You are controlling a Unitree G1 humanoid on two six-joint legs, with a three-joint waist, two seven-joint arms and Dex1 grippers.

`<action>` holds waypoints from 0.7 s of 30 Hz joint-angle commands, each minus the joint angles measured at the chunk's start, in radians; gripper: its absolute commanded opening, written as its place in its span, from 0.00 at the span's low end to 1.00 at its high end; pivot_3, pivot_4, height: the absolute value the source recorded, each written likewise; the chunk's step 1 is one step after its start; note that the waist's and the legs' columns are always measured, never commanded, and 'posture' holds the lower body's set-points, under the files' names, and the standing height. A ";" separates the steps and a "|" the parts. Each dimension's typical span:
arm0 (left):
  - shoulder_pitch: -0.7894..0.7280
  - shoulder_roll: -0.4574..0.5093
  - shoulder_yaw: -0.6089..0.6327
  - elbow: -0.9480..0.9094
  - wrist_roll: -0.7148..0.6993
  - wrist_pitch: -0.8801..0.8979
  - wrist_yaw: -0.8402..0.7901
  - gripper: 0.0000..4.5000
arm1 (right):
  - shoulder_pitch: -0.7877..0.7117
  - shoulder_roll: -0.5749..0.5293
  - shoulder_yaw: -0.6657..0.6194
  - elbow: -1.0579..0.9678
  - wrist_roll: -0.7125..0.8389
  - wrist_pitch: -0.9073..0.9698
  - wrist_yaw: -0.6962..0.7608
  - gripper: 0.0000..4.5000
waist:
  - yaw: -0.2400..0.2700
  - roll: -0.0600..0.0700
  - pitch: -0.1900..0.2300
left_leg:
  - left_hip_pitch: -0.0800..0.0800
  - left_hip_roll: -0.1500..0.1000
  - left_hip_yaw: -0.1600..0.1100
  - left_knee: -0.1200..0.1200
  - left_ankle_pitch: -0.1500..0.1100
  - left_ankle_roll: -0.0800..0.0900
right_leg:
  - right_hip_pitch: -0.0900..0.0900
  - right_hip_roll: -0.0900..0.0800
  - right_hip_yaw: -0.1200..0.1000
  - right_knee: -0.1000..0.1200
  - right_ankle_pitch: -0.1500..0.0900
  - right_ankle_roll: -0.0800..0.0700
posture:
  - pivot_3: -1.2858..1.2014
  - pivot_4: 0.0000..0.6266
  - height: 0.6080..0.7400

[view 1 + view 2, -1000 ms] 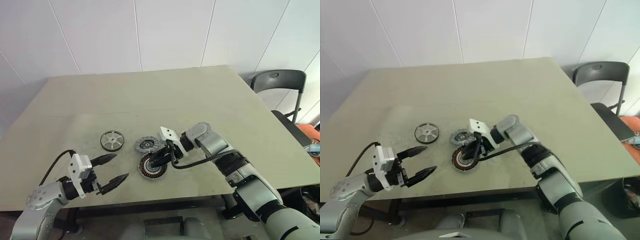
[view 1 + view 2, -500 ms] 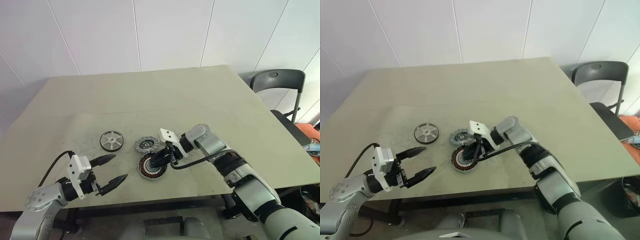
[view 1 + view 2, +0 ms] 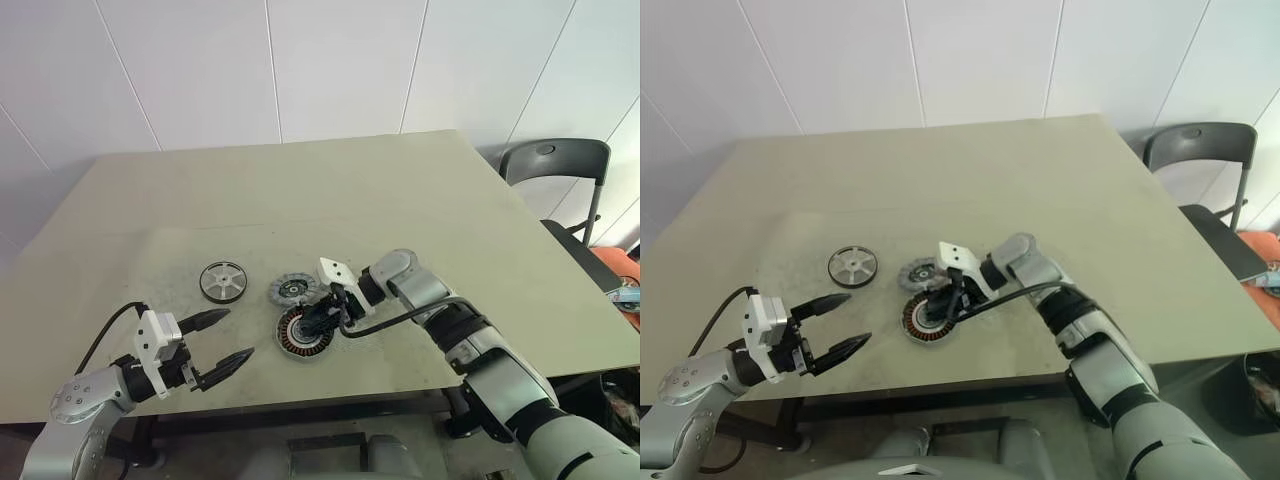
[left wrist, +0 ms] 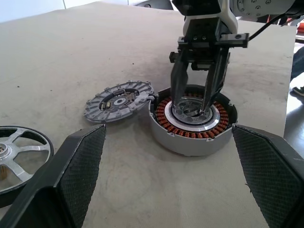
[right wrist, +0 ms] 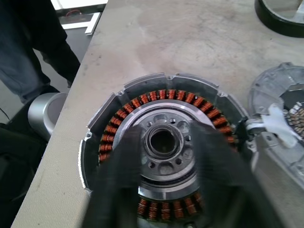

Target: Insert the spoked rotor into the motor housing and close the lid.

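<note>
Over the motor housing [image 4: 192, 121], the right gripper [image 4: 194, 102] has just parted its fingers; they now stand open astride the silver hub, gripping nothing, so the housing looks placed. The left gripper [image 3: 222, 340] waits wide open and empty. The spoked rotor [image 3: 223, 281] lies well apart; the lid [image 3: 292, 290] rests beside the housing.

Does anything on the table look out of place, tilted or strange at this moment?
Yes, the lid is not lying flat: one edge leans on the rim of the motor housing, so it sits tilted. The spoked rotor lies flat and apart. The right end effector has its fingers spread around the housing's silver hub.
</note>
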 commanded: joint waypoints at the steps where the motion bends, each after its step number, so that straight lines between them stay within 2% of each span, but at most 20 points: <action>1: -0.014 0.004 0.011 -0.006 0.003 -0.023 -0.001 1.00 | -0.030 -0.001 -0.036 -0.043 0.022 0.017 0.018 0.68 | 0.000 0.000 0.000 | 0.000 0.000 0.000 0.000 0.000 0.000 | 0.000 0.000 0.000 0.000 0.000 0.000 | 0.52 0.00 1.00; 5: -0.021 0.003 0.006 0.001 0.006 -0.025 -0.001 1.00 | -0.039 0.003 -0.061 -0.082 0.043 0.033 0.016 0.98 | 0.000 0.000 0.000 | 0.000 0.000 0.000 0.000 0.000 0.000 | -0.001 0.000 0.000 0.000 0.000 0.000 | 0.52 0.00 1.00; 11: -0.025 0.000 0.004 0.007 0.010 -0.029 -0.001 1.00 | -0.052 0.001 -0.110 -0.153 0.101 0.129 0.026 0.99 | 0.000 0.000 0.000 | 0.000 0.000 0.000 0.000 0.000 0.000 | -0.001 0.000 0.000 0.000 0.000 0.000 | 0.52 0.00 1.00; 14: -0.027 -0.001 0.002 0.011 0.011 -0.031 0.000 1.00 | -0.047 -0.008 -0.116 -0.183 0.127 0.181 0.040 0.86 | 0.001 0.000 0.000 | -0.001 0.000 0.000 -0.001 0.000 0.000 | -0.001 0.000 0.001 0.000 0.000 0.000 | 0.52 0.00 1.00; 21: -0.034 -0.001 0.001 0.016 0.012 -0.031 0.000 1.00 | -0.020 -0.007 -0.102 -0.180 0.111 0.166 0.027 0.33 | 0.000 0.000 0.000 | -0.001 0.000 0.001 0.000 0.000 0.000 | -0.001 0.000 0.001 0.000 0.000 0.000 | 0.52 0.00 1.00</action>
